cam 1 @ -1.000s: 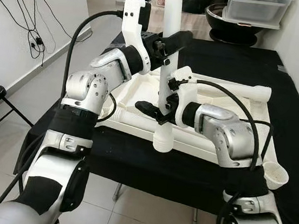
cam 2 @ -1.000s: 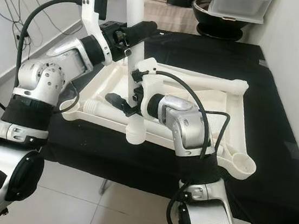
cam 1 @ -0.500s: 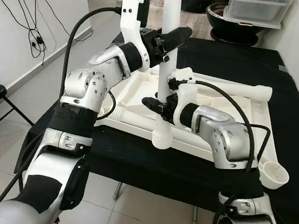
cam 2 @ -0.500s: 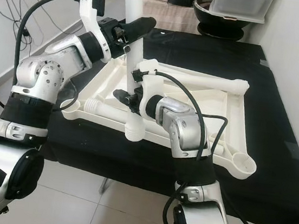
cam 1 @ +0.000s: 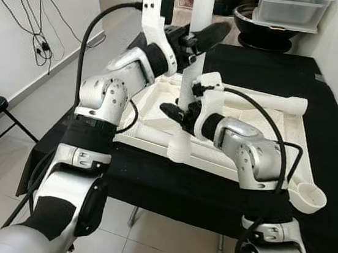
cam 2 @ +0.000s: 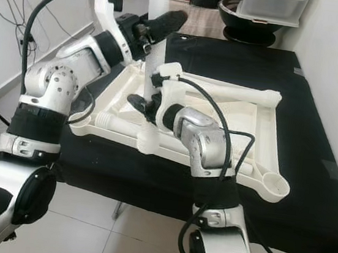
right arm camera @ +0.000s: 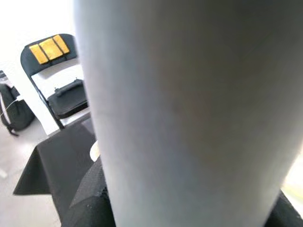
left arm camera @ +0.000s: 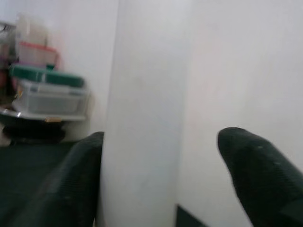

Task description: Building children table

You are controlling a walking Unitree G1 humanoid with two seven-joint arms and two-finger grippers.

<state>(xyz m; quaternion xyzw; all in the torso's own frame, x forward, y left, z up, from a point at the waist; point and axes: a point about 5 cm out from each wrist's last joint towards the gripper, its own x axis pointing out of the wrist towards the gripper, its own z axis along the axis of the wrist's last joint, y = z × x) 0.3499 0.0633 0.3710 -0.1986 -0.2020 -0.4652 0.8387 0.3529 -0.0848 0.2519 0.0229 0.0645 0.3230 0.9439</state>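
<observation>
White plastic table leg (cam 1: 187,92), a long round tube, stands upright over the overturned white tabletop (cam 1: 261,128). Left gripper is open around it high, right gripper (cam 1: 180,112) clamps it low. Its lower end has shifted only slightly since a second ago.

White table leg (cam 1: 190,80) held by black-fingered silver arm; white tabletop (cam 1: 262,122) laid on black cloth (cam 1: 332,153); pale tiled floor (cam 1: 161,243)

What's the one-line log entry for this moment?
step: fit leg | left hand: around upper leg | right hand: on lower leg | leg: upright over tabletop | second leg: lying on tabletop
</observation>
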